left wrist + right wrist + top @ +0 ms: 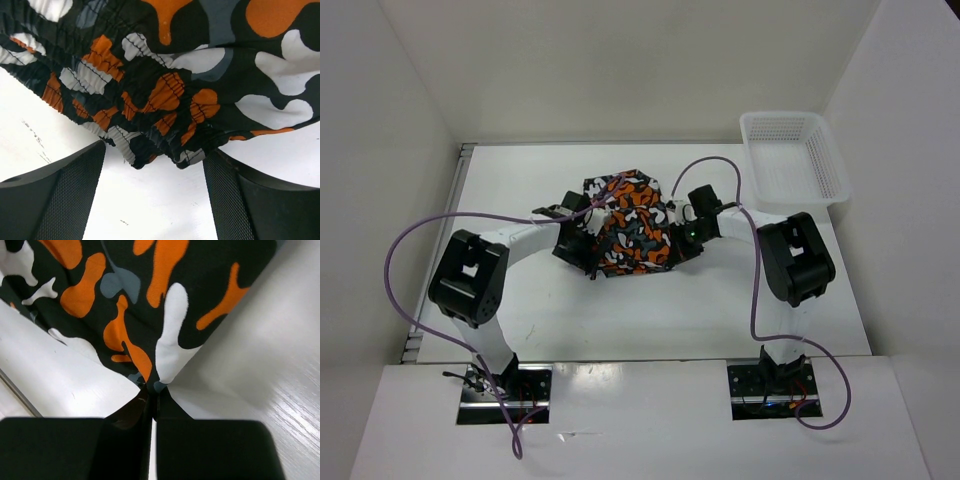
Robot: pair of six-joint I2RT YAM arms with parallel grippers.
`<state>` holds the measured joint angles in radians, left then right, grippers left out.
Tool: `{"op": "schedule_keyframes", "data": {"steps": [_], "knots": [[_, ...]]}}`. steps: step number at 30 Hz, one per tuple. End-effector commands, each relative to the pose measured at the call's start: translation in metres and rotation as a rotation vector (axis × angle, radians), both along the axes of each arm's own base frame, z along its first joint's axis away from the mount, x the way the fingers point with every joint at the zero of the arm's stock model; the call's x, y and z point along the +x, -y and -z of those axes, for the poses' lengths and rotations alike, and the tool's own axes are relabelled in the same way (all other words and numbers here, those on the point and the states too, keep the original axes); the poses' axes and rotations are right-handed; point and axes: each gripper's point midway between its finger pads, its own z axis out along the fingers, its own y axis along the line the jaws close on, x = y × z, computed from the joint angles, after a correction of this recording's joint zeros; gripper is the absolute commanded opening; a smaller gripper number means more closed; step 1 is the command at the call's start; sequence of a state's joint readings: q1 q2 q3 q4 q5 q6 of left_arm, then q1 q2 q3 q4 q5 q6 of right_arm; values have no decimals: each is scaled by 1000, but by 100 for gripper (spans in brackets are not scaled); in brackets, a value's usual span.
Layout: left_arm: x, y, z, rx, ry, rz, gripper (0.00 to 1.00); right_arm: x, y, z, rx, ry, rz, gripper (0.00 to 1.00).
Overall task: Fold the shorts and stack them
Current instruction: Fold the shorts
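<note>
The shorts (630, 222), printed in orange, black, white and grey blotches, lie bunched in the middle of the white table. My left gripper (582, 208) is at their left edge, open. In the left wrist view its fingers (60, 200) stand wide apart with the elastic waistband (150, 115) just ahead of them, over bare table. My right gripper (678, 212) is at the shorts' right edge. In the right wrist view it (154, 399) is shut on a corner of the fabric (150, 315), which rises taut from the fingertips.
A white plastic mesh basket (793, 157) stands at the table's back right corner. White walls close in the table on the left, back and right. Purple cables loop from both arms over the table.
</note>
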<state>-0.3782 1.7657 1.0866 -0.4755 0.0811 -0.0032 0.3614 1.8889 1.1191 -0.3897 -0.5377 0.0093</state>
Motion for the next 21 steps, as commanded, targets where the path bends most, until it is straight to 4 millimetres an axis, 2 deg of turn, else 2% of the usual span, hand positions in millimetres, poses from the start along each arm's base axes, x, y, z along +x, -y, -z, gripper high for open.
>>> {"op": "schedule_keyframes", "data": {"steps": [1,2,6,9,10,11,12,15,16,17,18,19,20,21], "knots": [[-9,-8,2,8,-22,-8,85,-13,3,-7,20,16,-88,0],[-17,-8,-1,4,-48,-4,85,-20,5,-6,21,10,-105,0],[-29,-14,-26,-3,-59,-9,85,-45,8,-9,50,-20,-144,0],[-36,-14,-43,-14,-63,-5,85,-49,7,-17,67,-15,-167,0],[-39,-15,-43,-10,-74,-6,85,-50,5,-21,80,-8,-171,1],[-38,-15,-48,-13,-65,-5,85,-52,6,-21,77,-18,-171,4],[-40,-15,-51,-13,-64,-5,85,-52,6,-21,77,-18,-171,23],[-39,-15,-54,-17,-54,-5,85,-50,10,-27,55,2,-170,50],[-40,-14,-54,-25,-57,-2,85,-47,11,-32,47,22,-180,69],[-39,-14,-56,-28,-49,-2,85,-51,16,-38,25,40,-213,75],[-39,-14,-57,-28,-49,-2,85,-46,15,-50,26,79,-242,81],[-37,-18,-59,-21,-36,-17,85,-43,19,-58,5,113,-265,92],[-37,-18,-62,-25,-26,-17,85,-33,23,-84,-3,187,-287,96],[-27,-22,-69,-25,0,-36,85,-21,33,-99,-14,235,-263,100]]}}
